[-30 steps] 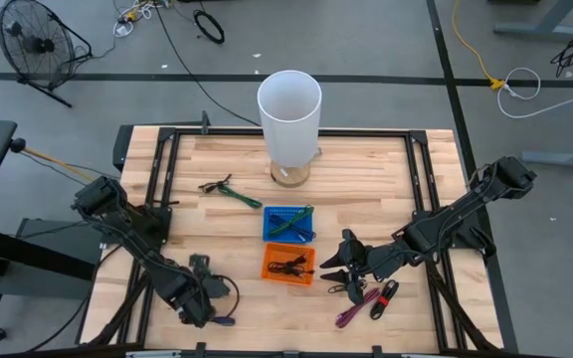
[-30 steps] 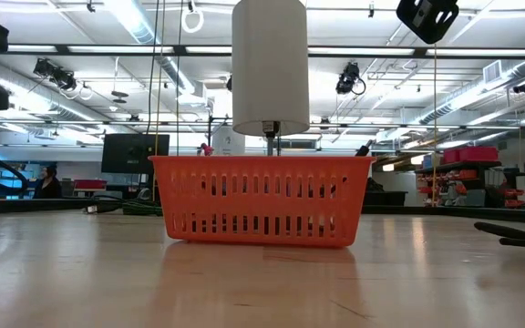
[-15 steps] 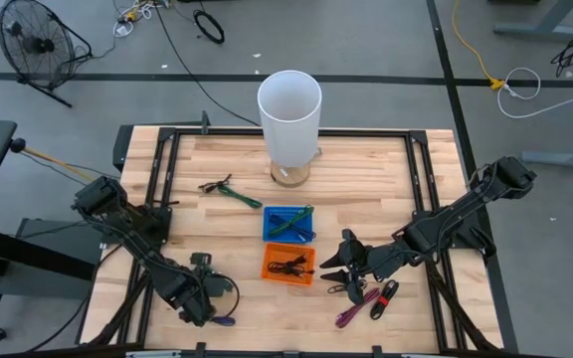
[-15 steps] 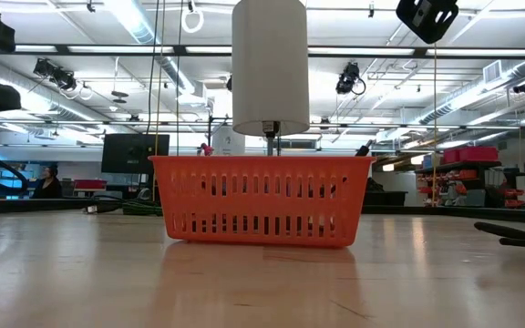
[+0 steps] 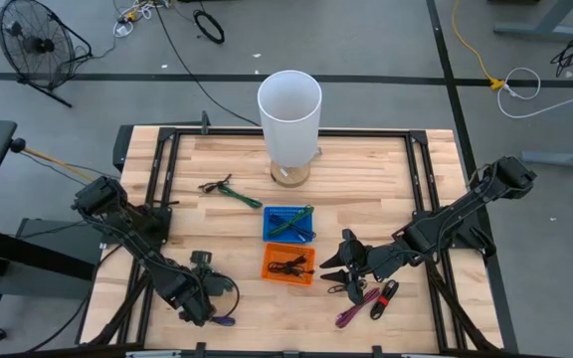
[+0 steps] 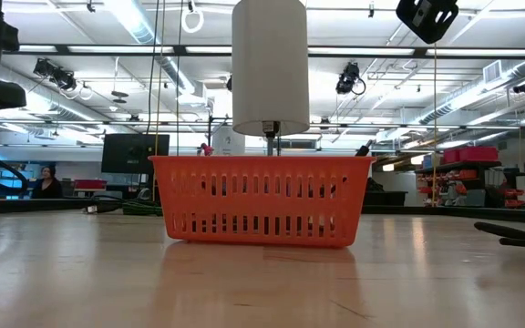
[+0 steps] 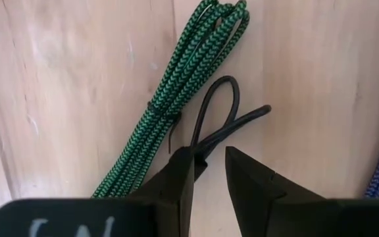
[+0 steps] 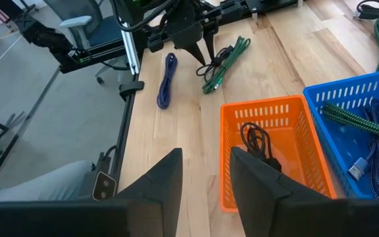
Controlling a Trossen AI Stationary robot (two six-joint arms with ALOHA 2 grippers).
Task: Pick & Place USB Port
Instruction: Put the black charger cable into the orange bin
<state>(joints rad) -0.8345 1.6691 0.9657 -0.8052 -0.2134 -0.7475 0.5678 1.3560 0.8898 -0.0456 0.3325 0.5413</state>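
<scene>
Little has been shifted since the earlier frame: the left gripper (image 7: 208,172), fingers slightly spread, is poised over the black cable (image 7: 219,118), whose loop runs straight ahead.

Grey floor (image 5: 386,40), fan (image 5: 30,40), bright ceiling lights (image 6: 139,18).

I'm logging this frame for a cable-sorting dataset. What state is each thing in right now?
Left gripper: fingers slightly apart, straddling a black cable.
Black cable: looped, flat on the table.
Green cable: bundled, lying beside the black one.
Orange basket: holds a black cable.
Blue basket: holds green cable.
Right gripper: open, beside the orange basket.
White cylinder: upright.
</scene>
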